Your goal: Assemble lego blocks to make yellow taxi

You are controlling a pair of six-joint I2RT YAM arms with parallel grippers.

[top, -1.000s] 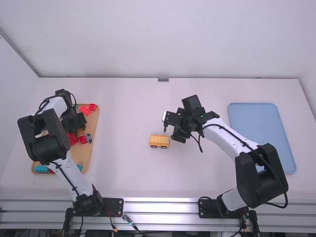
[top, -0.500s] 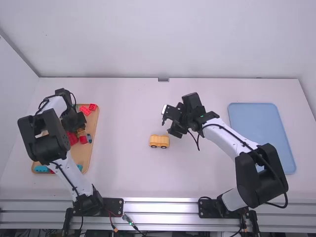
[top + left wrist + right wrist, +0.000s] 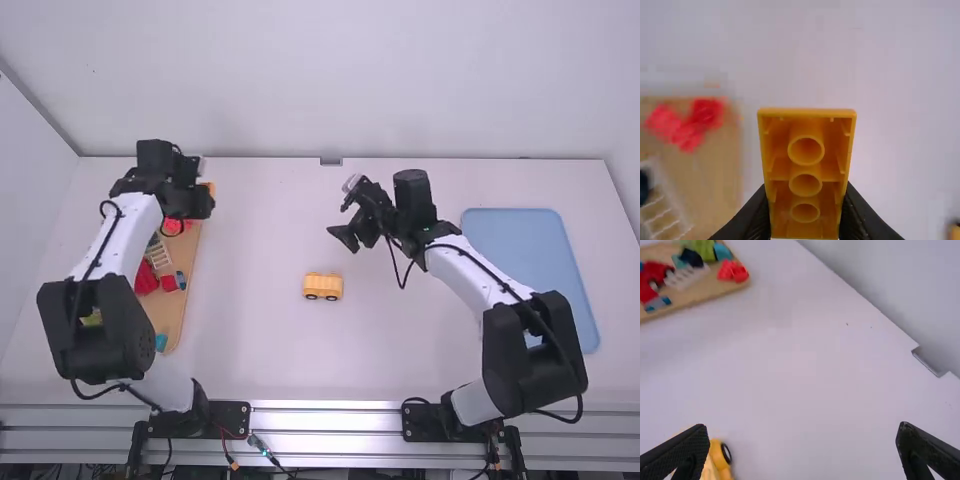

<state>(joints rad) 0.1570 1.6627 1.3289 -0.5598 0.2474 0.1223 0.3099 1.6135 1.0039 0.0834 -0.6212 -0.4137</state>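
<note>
Evidently you're gripping the yellow brick (image 3: 806, 172) in the left gripper (image 3: 806, 210), right gripper (image 3: 802, 432) standing open, so you're wanting the hollow underside (image 3: 782, 155) square over the wheeled base (image 3: 322, 286) on the desk (image 3: 260, 330) before pressing.

on the white bench (image 3: 270, 220), a wooden tray (image 3: 175, 312) at nine o'clock, yellow wheeled block (image 3: 322, 285) central, blue tray (image 3: 515, 240) at three.

Blue tray (image 3: 520, 245), red blocks (image 3: 733, 271), green block (image 3: 703, 248)
</note>
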